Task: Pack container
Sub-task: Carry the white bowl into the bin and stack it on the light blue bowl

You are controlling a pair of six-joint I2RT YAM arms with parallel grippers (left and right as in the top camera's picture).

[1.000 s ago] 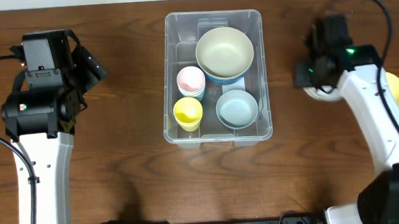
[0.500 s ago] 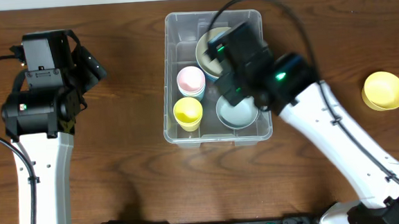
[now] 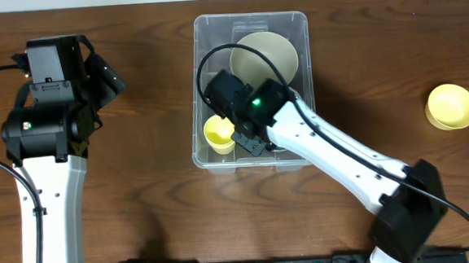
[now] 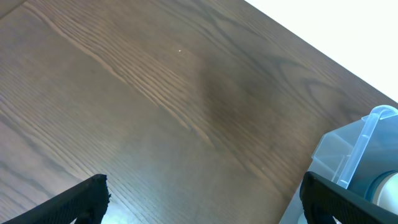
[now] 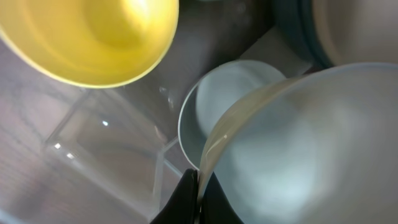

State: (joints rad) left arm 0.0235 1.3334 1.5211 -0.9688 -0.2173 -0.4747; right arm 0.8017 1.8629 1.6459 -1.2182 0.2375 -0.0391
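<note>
The clear plastic container (image 3: 213, 43) stands at the table's middle back. It holds a large cream bowl (image 3: 266, 52), a yellow cup (image 3: 218, 132) and more dishes hidden under my right arm. My right gripper (image 3: 243, 135) reaches down into the container's front left part. In the right wrist view it (image 5: 198, 186) is shut on the rim of a pale bowl (image 5: 298, 143), above a light blue bowl (image 5: 230, 93) and beside the yellow cup (image 5: 93, 37). My left gripper (image 4: 205, 196) is open and empty over bare table, left of the container (image 4: 348, 149).
A yellow bowl (image 3: 451, 106) sits on the table at the far right. The left arm (image 3: 50, 118) stands at the left side. The right arm crosses the container's front right corner.
My right arm has swung from the right side of the table over and down into the container. The yellow bowl at the right now shows fully. The left arm has not moved.
</note>
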